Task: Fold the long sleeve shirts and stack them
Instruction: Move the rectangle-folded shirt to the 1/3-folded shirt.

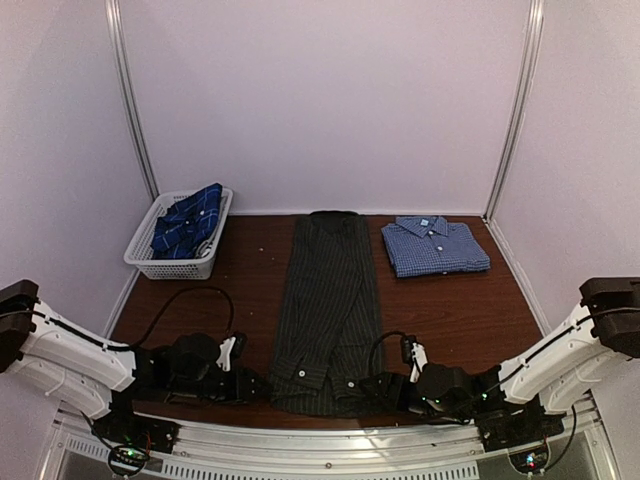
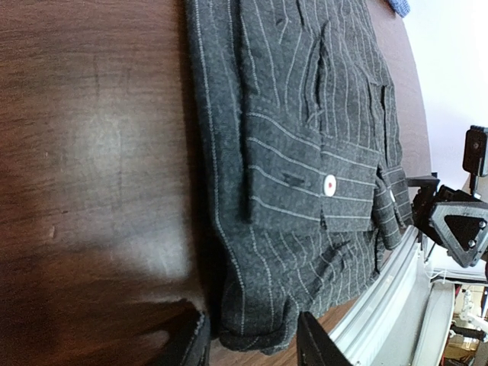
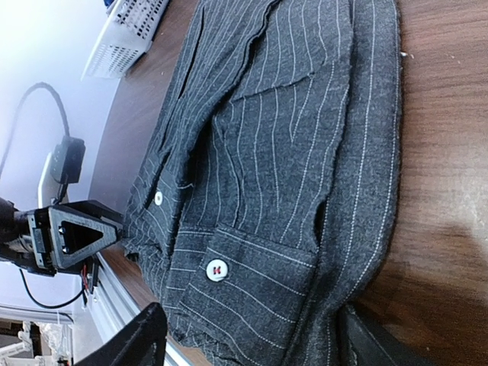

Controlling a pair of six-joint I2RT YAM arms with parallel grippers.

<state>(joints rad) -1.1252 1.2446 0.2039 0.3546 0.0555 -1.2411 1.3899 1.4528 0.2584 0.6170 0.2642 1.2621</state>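
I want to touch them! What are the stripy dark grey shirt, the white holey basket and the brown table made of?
The charcoal pinstriped shirt looks like soft woven cloth, matte and slightly fuzzy; it creases. The white mesh basket looks like stiff moulded plastic, with an even lattice. The dark brown table shows wood grain with a soft sheen; solid wood or laminate, I cannot tell.

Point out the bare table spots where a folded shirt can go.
Free: table between basket and pinstripe shirt; wider patch right of that shirt, in front of the check shirt. Crowded: near edge, where left gripper and right gripper flank the hem.
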